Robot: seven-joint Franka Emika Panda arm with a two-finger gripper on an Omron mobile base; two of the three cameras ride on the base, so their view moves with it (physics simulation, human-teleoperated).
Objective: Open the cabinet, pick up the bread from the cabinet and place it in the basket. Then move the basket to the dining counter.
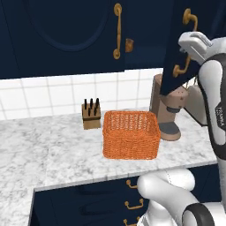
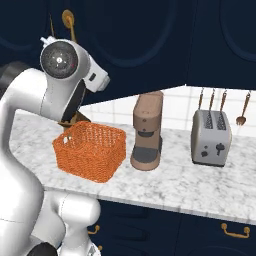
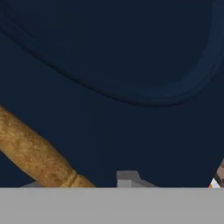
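- Drawers (image 1: 132, 203) with brass pulls sit below the front edge of the marble tabletop (image 1: 53, 154).
- Basket (image 1: 131, 134): orange, woven, upright on the tabletop near its front edge; no contents can be made out inside.
- Knife block (image 1: 91, 114): wooden, just behind the basket to its left, apart from it, against the white tiled wall.
- Coffee machine (image 2: 147, 131): brown, standing just beside the basket on its right.
- Toaster (image 2: 211, 137): grey, further right, well apart from the basket.
- Cabinet (image 1: 62, 35): dark navy, above the tabletop. Left door shut with its brass handle (image 1: 117, 31) upright; right door (image 1: 183, 44) swung out, hanging over the coffee machine.
- Tool: raised at the right door. In the hand view the door's brass handle (image 3: 35, 153) runs down to the bottom edge, close against the navy panel. The fingertips are hidden; I cannot tell whether the tool grips the handle or how far its jaws are parted.
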